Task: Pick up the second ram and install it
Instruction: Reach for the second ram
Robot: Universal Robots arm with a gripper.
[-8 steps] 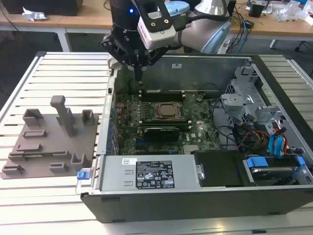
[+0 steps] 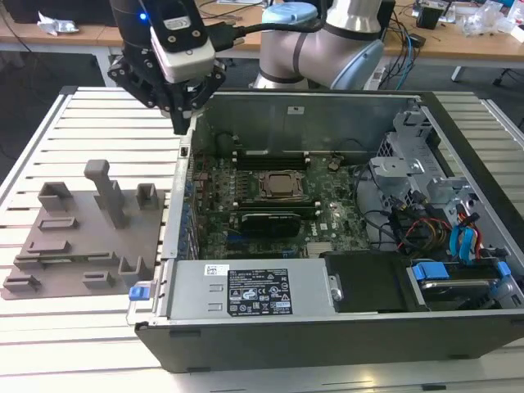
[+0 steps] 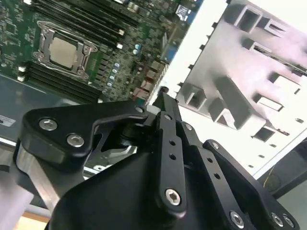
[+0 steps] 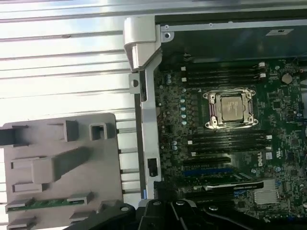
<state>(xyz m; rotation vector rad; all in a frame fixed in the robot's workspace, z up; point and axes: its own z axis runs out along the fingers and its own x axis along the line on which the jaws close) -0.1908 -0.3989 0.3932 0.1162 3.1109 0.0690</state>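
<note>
The second ram [image 4: 45, 203], a thin green stick, stands on its long edge in a slot of the grey fixture [image 4: 57, 163] on the slatted table, outside the open computer case. My gripper [image 2: 181, 123] hangs above the case's left wall, between the fixture [image 2: 82, 237] and the motherboard [image 2: 270, 196]. Its fingers converge to a point and look shut, with nothing between them. In the second wrist view, the black fingers [image 3: 165, 124] point down at that case edge. The CPU socket [image 4: 231, 108] sits between rows of dark memory slots [image 4: 225, 141].
The case's metal wall [image 4: 144, 96] stands between the fixture and the board. A power supply [image 2: 246, 291], drive cage [image 2: 426, 155] and coloured cables [image 2: 458, 237] crowd the case's near side and the exterior view's right. The arm [image 2: 327, 41] reaches in from behind.
</note>
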